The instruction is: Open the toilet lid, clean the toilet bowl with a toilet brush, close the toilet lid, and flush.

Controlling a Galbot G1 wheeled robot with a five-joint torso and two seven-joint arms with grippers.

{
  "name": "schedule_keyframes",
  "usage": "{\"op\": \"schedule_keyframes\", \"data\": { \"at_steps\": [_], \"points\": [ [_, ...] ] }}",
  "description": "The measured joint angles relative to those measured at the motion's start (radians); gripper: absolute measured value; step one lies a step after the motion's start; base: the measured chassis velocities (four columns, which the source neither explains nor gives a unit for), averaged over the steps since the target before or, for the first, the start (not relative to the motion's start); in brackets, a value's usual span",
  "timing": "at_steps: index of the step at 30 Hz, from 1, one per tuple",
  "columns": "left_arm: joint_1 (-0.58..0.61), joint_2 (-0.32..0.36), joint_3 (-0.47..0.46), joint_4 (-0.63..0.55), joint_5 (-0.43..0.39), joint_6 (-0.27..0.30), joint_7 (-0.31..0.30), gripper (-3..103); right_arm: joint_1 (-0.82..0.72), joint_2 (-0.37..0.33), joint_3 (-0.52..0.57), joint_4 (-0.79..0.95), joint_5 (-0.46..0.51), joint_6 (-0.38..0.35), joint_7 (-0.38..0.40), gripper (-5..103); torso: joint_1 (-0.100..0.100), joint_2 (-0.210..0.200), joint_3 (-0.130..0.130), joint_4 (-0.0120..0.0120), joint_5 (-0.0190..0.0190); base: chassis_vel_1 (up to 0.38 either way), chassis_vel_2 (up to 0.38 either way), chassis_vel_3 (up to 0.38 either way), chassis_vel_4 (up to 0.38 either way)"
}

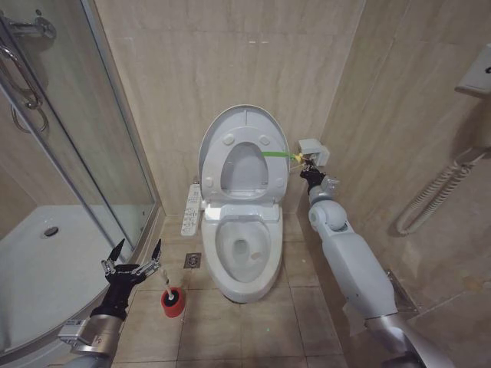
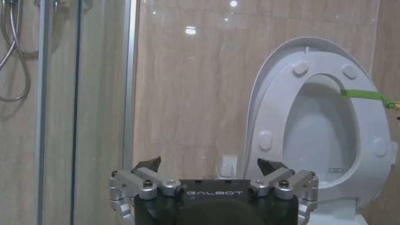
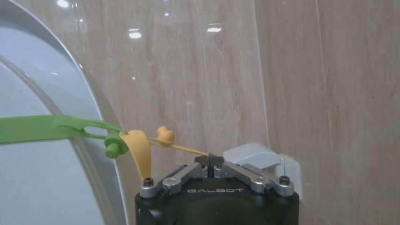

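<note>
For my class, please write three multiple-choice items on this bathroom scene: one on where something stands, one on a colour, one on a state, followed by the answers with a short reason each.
1. Where does the toilet brush stand?
A. On the floor by the left claw, left of the toilet bowl
B. Inside the toilet bowl
C. On the shower tray

2. What colour is the strap on the toilet lid?
A. Blue
B. Green
C. Black

3. What state is the toilet lid in?
A. Shut flat
B. Raised against the wall
C. Taken off and laid on the floor

Answers:
1 A: the brush sits in its red cup on the tiles beside the open left claw, left of the toilet bowl.
2 B: the strap is green.
3 B: the toilet lid stands up against the wall, while the right claw is shut on the yellow ring tied to the strap.
</note>
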Motion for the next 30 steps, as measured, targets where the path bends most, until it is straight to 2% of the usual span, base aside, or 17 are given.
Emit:
{"op": "schedule_keyframes", "data": {
  "at_steps": [30],
  "points": [
    [0.0, 0.0, 0.0, 0.0, 0.0, 0.0, 0.0, 100, 0.214, -0.01, -0.095, -0.198, 0.008, 0.001, -0.019, 1, 0.0, 0.0, 0.0, 0.0001, 0.0, 0.0, 0.0, 0.0, 0.0]
  ]
}}
